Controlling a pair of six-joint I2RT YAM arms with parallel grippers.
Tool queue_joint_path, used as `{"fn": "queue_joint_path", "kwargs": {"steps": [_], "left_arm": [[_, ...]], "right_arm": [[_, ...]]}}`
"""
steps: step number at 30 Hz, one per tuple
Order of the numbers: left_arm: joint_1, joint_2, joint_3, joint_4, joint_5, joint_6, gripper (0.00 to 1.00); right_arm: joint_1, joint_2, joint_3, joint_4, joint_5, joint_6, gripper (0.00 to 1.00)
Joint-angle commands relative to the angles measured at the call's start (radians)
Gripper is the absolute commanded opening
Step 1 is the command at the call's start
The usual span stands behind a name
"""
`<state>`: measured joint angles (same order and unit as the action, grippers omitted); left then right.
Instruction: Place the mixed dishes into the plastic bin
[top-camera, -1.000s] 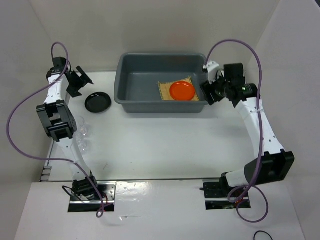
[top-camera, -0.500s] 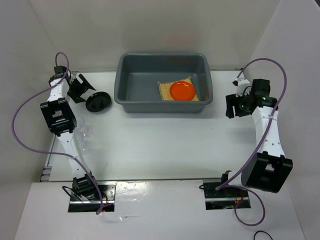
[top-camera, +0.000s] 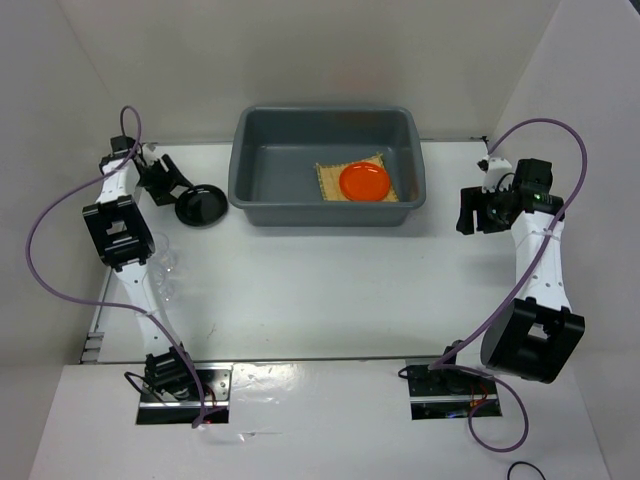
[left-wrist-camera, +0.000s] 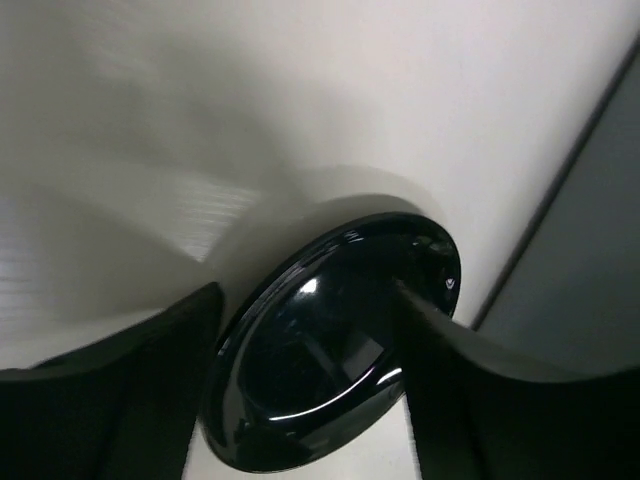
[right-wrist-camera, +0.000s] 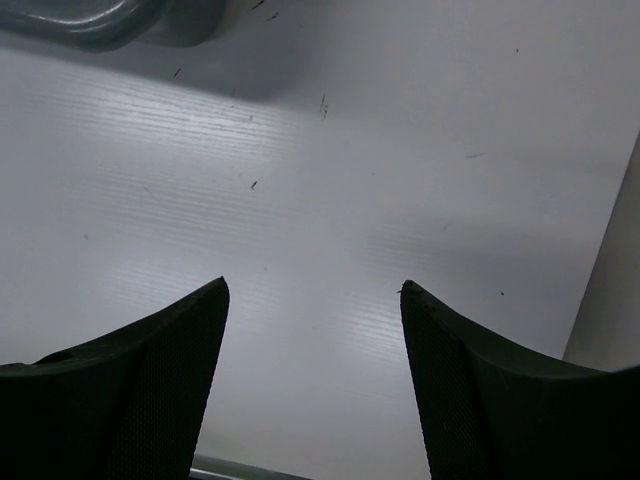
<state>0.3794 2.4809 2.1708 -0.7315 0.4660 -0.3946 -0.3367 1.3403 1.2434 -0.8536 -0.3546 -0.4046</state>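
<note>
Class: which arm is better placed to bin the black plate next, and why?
Left: the left gripper straddles the black plate beside the bin; the right gripper hangs over bare table past the bin's other side.

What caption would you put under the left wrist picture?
Open left gripper with fingers either side of the small round black plate on the white table, beside the grey plastic bin.

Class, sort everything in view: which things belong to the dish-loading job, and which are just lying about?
Belong to the job: plastic bin, bamboo mat, orange plate, black plate, clear glasses.

Just there: purple cables, white table.
</note>
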Motion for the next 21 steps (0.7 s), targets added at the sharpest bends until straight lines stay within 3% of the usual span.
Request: {"fn": "queue_joint_path", "kwargs": {"steps": [1, 8, 14, 21], "left_arm": [[0.000, 0.044, -0.060, -0.034, 0.159, 0.072, 0.71], [0.000, -0.008, -0.206, 0.015, 0.244, 0.091, 0.56], [0.000, -0.008, -0.226, 0.034, 0.309, 0.100, 0.43], [0.000, 0.021, -0.246, 0.055, 0.393, 0.100, 0.37]], "right_arm": [[0.001, -0.010, -0.001, 0.031, 0.000, 0.010, 0.75], [0.001, -0.029, -0.019, 0.041, 0.020, 0.010, 0.75], [0.001, -0.050, -0.038, 0.050, 0.029, 0.010, 0.75], [-0.008, -0.079, -0.056, 0.050, 0.039, 0.001, 0.75]]}}
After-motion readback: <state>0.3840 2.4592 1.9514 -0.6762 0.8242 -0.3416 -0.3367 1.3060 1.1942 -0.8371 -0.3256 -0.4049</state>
